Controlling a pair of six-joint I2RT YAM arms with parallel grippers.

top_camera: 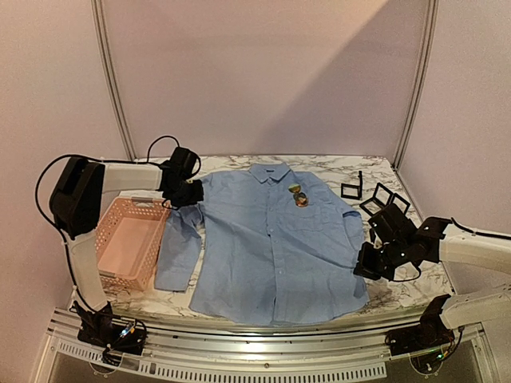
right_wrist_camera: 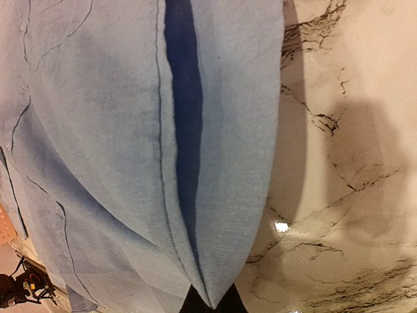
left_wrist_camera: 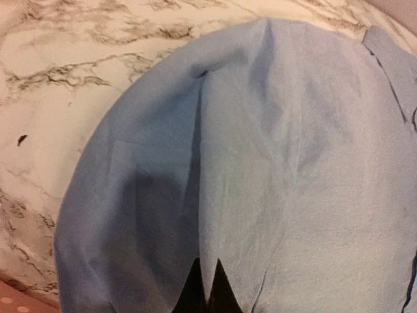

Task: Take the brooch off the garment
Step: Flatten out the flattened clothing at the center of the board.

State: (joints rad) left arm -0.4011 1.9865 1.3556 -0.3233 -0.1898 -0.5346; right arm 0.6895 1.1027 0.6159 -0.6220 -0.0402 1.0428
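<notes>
Looking from the top camera, the garment lies flat and face up on the marble worktop, with its collar toward 12 o'clock. The brooch, a small gold-coloured thing, sits on the chest at about 1 o'clock from the shirt's middle, just below the collar. The left hand is on the shoulder at 10 o'clock. The right hand is at 4 o'clock, on the sleeve side. A pink basket stands at 9 o'clock.

In the left wrist view the dark fingertips at 6 o'clock are clenched on a ridge of blue cloth that runs toward 12 o'clock. No brooch is visible here.

In the right wrist view the tips at 6 o'clock are also pressed together, grasping a fold of the cloth. Bare marble is at 3 o'clock.

I judge that both hands hold the cloth in order to spread it. To do this well, they should pull outward gently and evenly, so that the chest is taut around the brooch and the shirt does not drag. One hand must then let go to take the brooch.
</notes>
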